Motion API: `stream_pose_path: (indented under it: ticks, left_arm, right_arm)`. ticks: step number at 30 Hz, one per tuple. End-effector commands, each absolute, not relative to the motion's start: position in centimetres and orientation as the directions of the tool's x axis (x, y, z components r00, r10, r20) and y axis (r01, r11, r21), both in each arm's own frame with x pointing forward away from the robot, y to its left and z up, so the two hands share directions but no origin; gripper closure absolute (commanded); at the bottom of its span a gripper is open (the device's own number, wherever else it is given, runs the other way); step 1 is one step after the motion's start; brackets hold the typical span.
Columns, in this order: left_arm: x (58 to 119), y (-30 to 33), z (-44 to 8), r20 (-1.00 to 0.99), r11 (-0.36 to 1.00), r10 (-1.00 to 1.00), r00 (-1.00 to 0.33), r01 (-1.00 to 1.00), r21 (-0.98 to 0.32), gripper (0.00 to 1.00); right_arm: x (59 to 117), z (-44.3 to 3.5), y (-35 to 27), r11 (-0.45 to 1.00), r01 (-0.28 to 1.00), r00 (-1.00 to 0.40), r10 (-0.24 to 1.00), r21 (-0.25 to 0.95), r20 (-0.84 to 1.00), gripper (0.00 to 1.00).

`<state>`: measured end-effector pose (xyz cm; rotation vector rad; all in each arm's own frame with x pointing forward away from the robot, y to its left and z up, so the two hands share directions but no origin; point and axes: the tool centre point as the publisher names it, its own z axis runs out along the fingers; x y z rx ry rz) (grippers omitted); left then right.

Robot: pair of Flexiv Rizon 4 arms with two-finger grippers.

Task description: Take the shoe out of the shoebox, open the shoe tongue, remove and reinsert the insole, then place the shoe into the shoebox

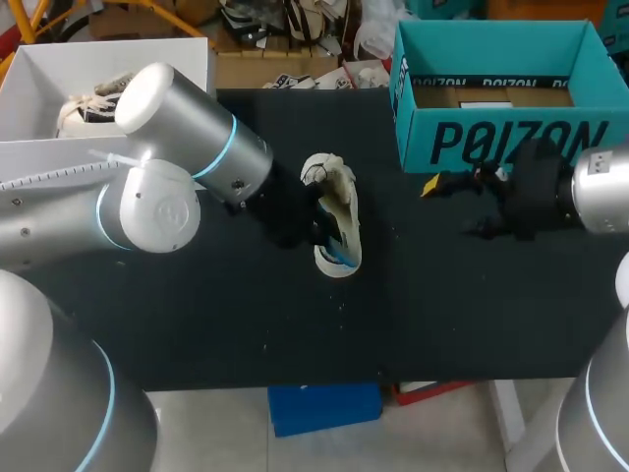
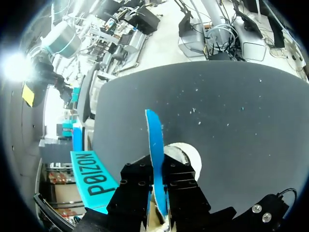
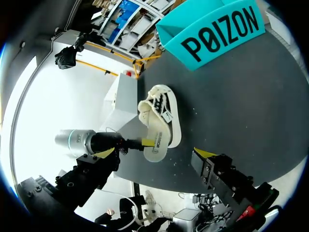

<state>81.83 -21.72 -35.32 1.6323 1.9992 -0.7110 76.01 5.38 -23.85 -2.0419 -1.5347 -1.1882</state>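
The shoe [image 1: 332,221] lies out on the black table [image 1: 197,324], and my left gripper [image 2: 158,182] comes down at its heel end, fingers clamped on the blue insole [image 2: 154,145], which stands on edge out of the shoe. My right gripper [image 3: 154,152] hangs well apart to the shoe's right, fingers spread wide on nothing, just before the teal shoebox [image 1: 501,143]. Bare tabletop lies between it and the shoe, and from the shoe to the table's near edge.

Bare mat [image 1: 413,265] btwn shoe [image 1: 335,200] & shoebox [image 1: 511,146]; left arm [image 1: 187,138] tight against shoe's other side.
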Motion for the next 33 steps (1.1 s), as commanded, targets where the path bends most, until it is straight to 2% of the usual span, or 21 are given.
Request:
stream_pose_path:
  ticks: [1,33]
  left_arm:
    - [82.0,-21.8,-35.8,-0.628,0.184,0.753,-0.196,0.979,-0.085,1.00]
    - [88.8,-21.3,-38.4,-0.589,0.366,0.742,-0.318,0.930,-0.041,1.00]
  right_arm:
    - [76.0,-23.8,5.4,-0.370,0.903,0.077,0.635,0.216,0.768,0.00]
    - [76.0,-23.8,5.4,-0.370,0.903,0.077,0.635,0.216,0.768,0.00]
